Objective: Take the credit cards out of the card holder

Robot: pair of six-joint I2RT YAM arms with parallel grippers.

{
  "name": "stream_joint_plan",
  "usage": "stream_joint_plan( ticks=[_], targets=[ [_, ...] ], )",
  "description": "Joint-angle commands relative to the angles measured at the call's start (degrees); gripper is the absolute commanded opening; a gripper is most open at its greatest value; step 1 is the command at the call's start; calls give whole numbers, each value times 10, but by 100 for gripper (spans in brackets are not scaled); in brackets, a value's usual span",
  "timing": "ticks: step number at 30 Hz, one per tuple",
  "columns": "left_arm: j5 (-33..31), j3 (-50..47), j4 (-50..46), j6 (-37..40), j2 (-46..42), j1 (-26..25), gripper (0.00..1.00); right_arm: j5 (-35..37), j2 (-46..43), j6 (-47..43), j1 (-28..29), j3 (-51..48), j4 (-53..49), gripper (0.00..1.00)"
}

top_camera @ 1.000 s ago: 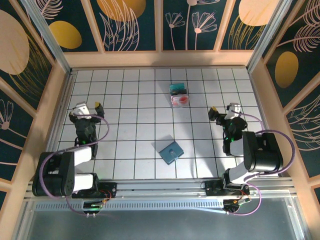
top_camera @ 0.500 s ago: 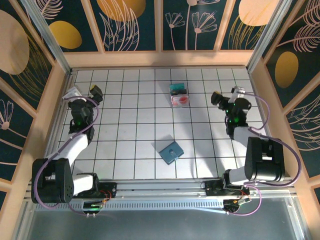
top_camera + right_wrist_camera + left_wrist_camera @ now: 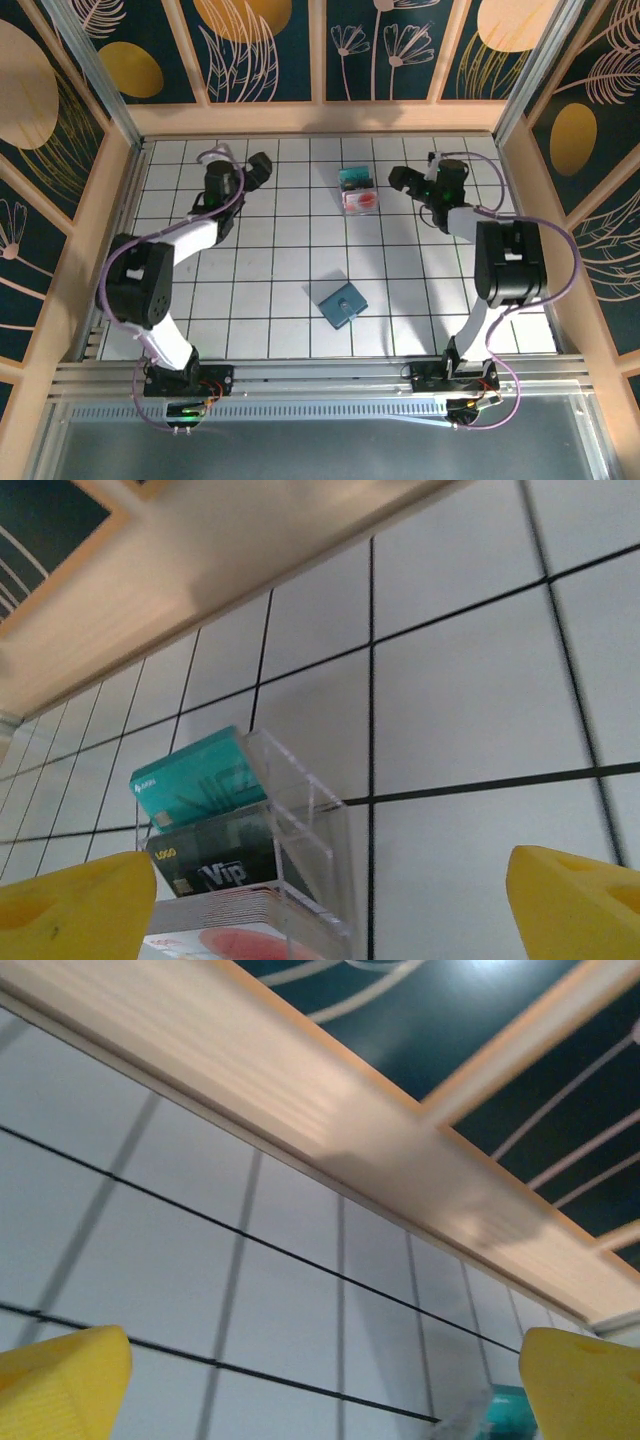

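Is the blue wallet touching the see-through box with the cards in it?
Apart. The top view shows bare white tiles between the flat slate-blue wallet and the clear plastic card stand.

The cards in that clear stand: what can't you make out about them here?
Right wrist view: the whitish card is cut off by the bottom edge, red mark partly shown.
Left wrist view: the teal card is a blurred corner at the bottom edge.
Top view: card print too small to read.
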Motion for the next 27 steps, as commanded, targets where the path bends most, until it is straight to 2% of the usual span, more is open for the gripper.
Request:
stream_joint_plan(
  ticks=[1,10,17,27],
  targets=[
    [39,66,-17,-7,53,-32,97,-26,31,27,12,31,1,89],
    [83,193,-66,15,180,-84,89,-56,82,31,29,61,7,77],
    [99,235,-88,18,225,-100,78,-71,97,36,43,66,16,72],
    [122,276,-112,24,272,-114,75,-79,127,39,59,93,9,67]
  ],
)
